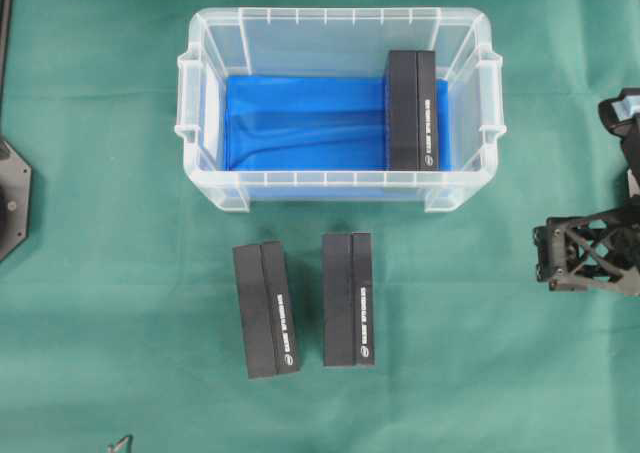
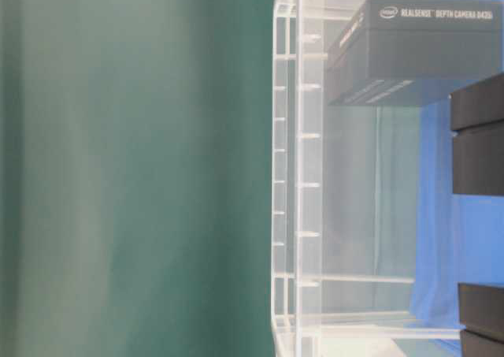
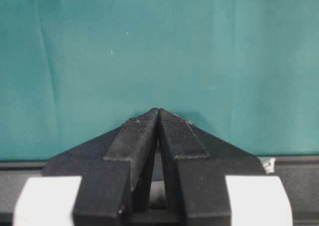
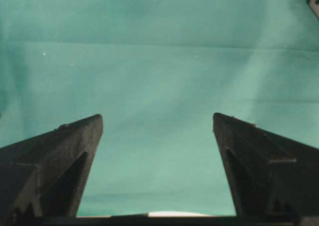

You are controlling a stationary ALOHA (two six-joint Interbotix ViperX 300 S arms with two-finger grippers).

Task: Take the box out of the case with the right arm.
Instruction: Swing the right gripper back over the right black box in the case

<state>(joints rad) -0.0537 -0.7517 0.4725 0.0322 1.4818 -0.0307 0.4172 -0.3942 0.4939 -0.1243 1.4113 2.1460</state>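
- A green cloth covers the table. Both wrist views show only this cloth under the grippers.
- The case sits near the top middle of the overhead view. It is clear plastic with a blue lining on its floor.
- One black box is in the case, at its right end. From the table-level view you can read white print on the box, which the overhead view shows too small to read.
- Two more black boxes lie on the cloth just in front of the case, one on the left and one on the right, side by side but apart.
- The right gripper has its jaws spread wide with nothing between them. From overhead it sits at the right edge, well apart from the case.
- The left gripper has its tips pressed together on nothing. Only its wrist view shows this.
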